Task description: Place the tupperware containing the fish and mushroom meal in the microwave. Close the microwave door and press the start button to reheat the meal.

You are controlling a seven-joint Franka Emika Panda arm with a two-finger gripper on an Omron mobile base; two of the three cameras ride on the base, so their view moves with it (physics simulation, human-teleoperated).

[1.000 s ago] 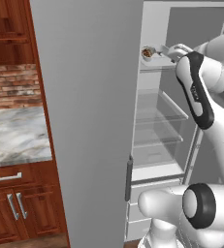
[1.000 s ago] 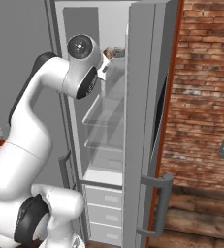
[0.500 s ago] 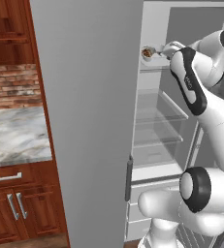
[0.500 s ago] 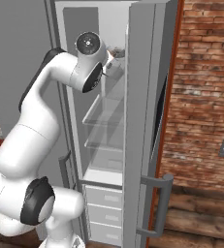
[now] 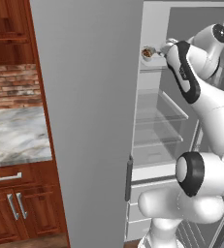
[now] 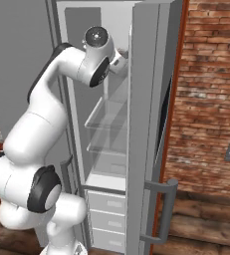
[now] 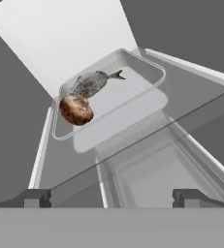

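Observation:
The tupperware is a clear shallow container on the top glass shelf of an open fridge. It holds the fish and mushroom meal: a grey fish and a glossy brown mushroom. My gripper is open a short way in front of the container, level with the shelf and touching nothing. In the left base view the tupperware sits at the shelf's left end, with my gripper just right of it. The microwave and the microwave door are out of view.
The grey left fridge door is shut beside the arm, and the right fridge door flanks the other side. Empty glass shelves and drawers lie below. A marble counter lies to the left, a brick wall to the right.
The arm's elbow has swung up and deeper into the fridge opening. The hand stays near the container and the jaws stay open.

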